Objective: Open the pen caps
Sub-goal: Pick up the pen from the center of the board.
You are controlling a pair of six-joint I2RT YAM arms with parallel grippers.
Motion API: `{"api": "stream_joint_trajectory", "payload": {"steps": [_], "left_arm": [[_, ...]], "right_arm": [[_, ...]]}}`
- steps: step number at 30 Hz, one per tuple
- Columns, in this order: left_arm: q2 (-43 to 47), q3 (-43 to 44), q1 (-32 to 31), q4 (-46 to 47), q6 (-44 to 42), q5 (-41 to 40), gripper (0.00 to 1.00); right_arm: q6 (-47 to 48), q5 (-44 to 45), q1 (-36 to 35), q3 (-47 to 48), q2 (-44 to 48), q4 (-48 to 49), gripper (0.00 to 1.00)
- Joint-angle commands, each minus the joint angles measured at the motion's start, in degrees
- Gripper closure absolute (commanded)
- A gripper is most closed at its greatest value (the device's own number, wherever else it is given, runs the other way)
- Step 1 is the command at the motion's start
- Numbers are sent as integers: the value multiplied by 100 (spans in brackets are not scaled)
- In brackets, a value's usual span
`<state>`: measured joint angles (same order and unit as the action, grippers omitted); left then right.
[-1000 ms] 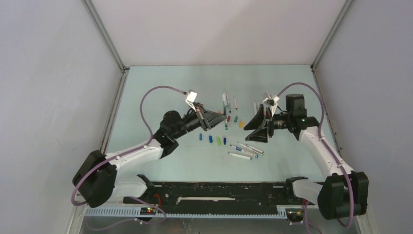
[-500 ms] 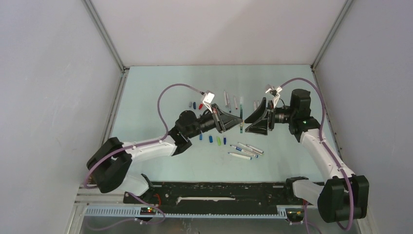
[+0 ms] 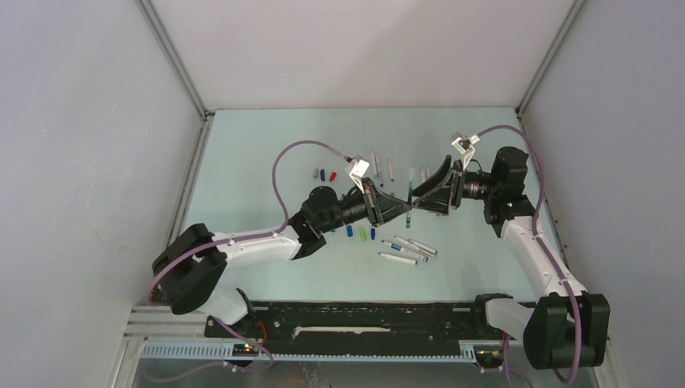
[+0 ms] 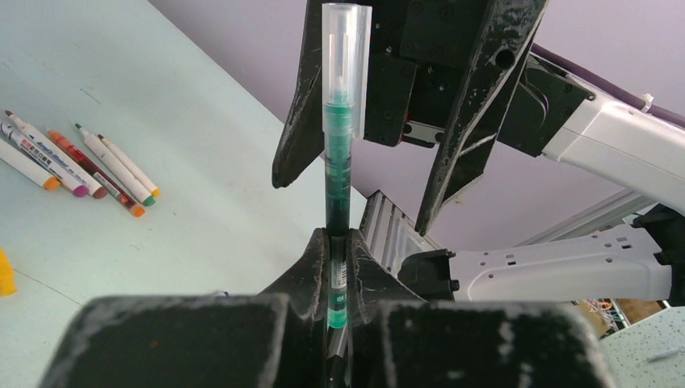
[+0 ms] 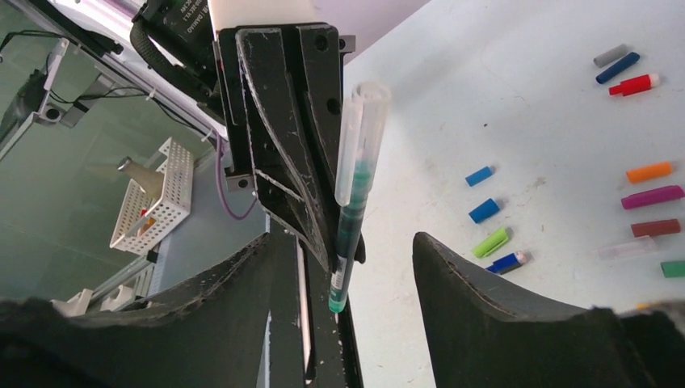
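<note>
My left gripper (image 3: 401, 208) is shut on a green pen (image 4: 338, 190) and holds it above the table. The pen's clear cap (image 4: 346, 56) is on and points to the back of the table. In the right wrist view the pen (image 5: 347, 234) and its cap (image 5: 359, 141) stand between my right gripper's (image 5: 343, 240) open fingers (image 5: 452, 275), without touching them. Loose pen caps lie on the table: blue (image 5: 484, 210), light green (image 5: 491, 242), orange (image 5: 649, 171), purple (image 5: 652, 196), red (image 5: 634, 84) and others.
Several uncapped white pens (image 3: 408, 249) lie in front of the grippers, and more pens (image 3: 376, 166) lie at the back. A row of small caps (image 3: 355, 232) lies under the left arm. The enclosure walls stand on three sides.
My left arm has moved right with the green pen. My right gripper has swung up and back to meet it, so its open fingers now stand round the capped end.
</note>
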<state>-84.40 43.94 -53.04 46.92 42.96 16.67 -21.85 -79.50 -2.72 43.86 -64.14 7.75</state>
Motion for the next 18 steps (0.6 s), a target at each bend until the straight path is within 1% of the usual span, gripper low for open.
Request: {"api": "stream_joint_trajectory", "payload": {"steps": [1,5,10,15,18], "left_arm": [[-38,342,-79,81,-234,-141,100],[-79,368,-105,114,-234,-170,100],[-121,436,-150,133,-227,-190,100],[-106,475,-188,156,-218,-216,100],[-105,499,-198,158,-216,-201,100]], "right_arm": [[-841,96,4,-97,97,807,37],[-987,168,-47,-112,95,838,43],[-1097,254,-169,-176,56,957,62],[-1012,321,-257,-176,33,873,70],[-1015,323,-255,-176,47,893,83]]}}
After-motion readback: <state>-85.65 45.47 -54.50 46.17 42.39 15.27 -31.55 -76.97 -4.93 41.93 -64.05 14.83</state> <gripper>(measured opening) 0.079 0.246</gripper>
